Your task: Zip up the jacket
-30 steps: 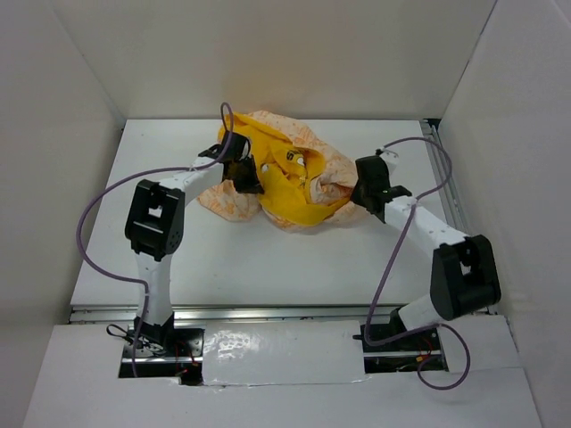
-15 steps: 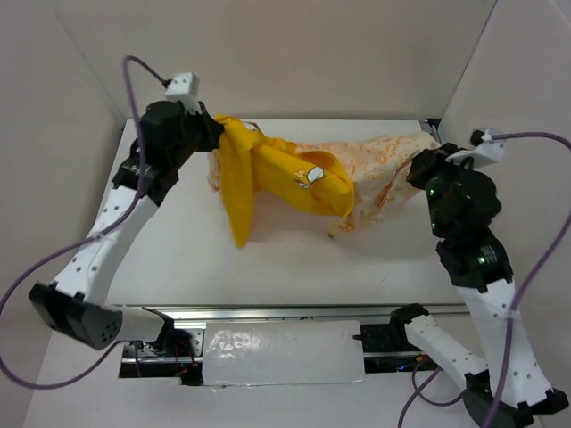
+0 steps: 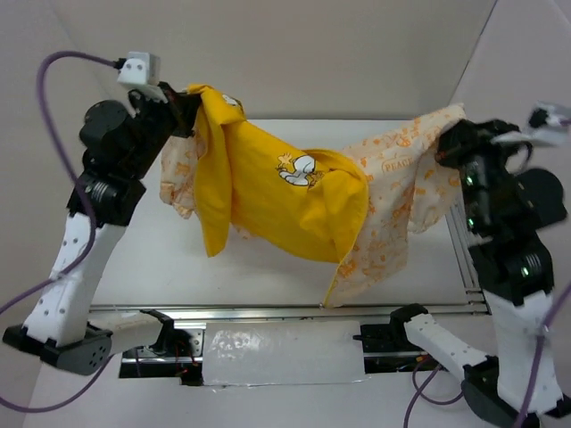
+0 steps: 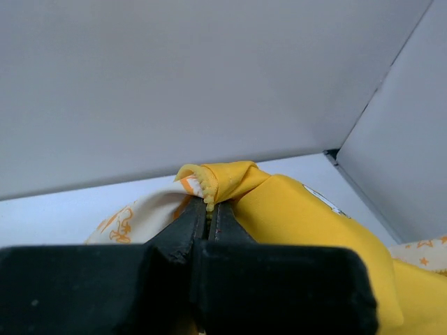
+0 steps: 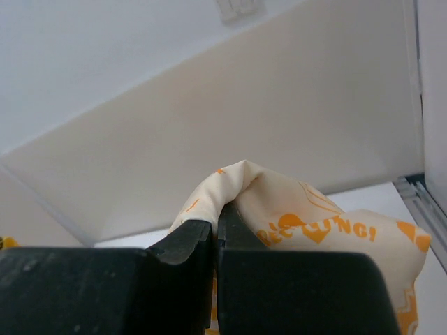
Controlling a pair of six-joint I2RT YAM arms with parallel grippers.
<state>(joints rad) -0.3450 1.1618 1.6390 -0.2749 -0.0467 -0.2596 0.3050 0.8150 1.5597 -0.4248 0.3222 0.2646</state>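
Observation:
The jacket [image 3: 294,201] hangs stretched in the air between both arms, its yellow lining facing the camera and cream orange-printed fabric [image 3: 397,192] on the right. High at the left, my left gripper [image 3: 189,105] is shut on the jacket's yellow edge. In the left wrist view the fingers [image 4: 188,222] pinch the yellow zipper teeth [image 4: 208,197]. My right gripper [image 3: 449,135] is shut on the cream fabric at the upper right. In the right wrist view a fold of the jacket [image 5: 293,202] bulges over the closed fingers [image 5: 185,241].
The white table [image 3: 161,259] lies below the hanging garment, with a metal rail [image 3: 268,312] along its near edge. White walls [image 3: 357,53] enclose the back and both sides. Purple cables [image 3: 49,80] loop from the arms.
Both arms have risen and spread apart. The jacket has gone from a crumpled heap on the table to hanging stretched in the air between the grippers.

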